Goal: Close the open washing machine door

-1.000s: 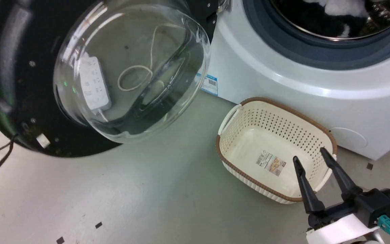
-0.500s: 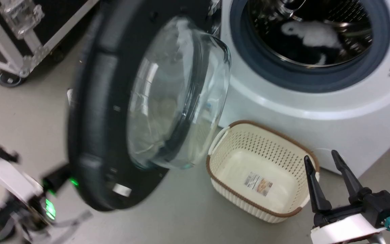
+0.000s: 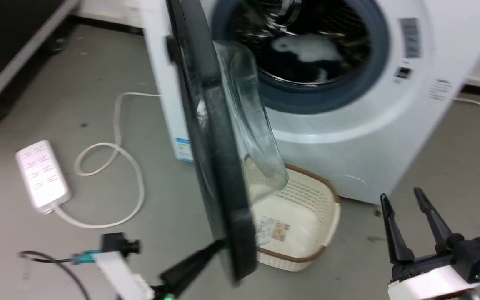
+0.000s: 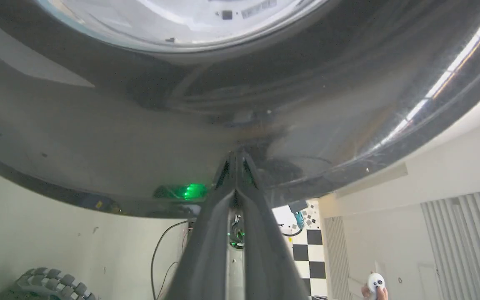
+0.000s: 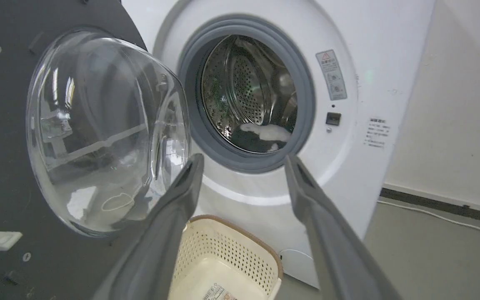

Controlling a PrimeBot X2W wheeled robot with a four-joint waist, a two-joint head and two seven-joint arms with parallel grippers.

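You see a grey floor (image 3: pixel 15 233) carrying a white power strip (image 3: pixel 42 175), its looped white cable (image 3: pixel 115 150) and a cream perforated basket (image 3: pixel 306 196). Upper left: a dark metal-edged case (image 3: pixel 6 37). A pale wall (image 5: pixel 452 83) meets the floor at a black skirting (image 5: pixel 431 201).

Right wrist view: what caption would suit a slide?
Open right gripper faces the washing machine door, standing open beside the drum.

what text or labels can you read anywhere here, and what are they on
Nothing reads legibly; all are too small or blurred:
Warning sticker with a triangle sign, on the washing machine front.
Small print block right of it.
Blue sticker on the machine's side.
Printed label inside the basket.
Markings on the power strip.
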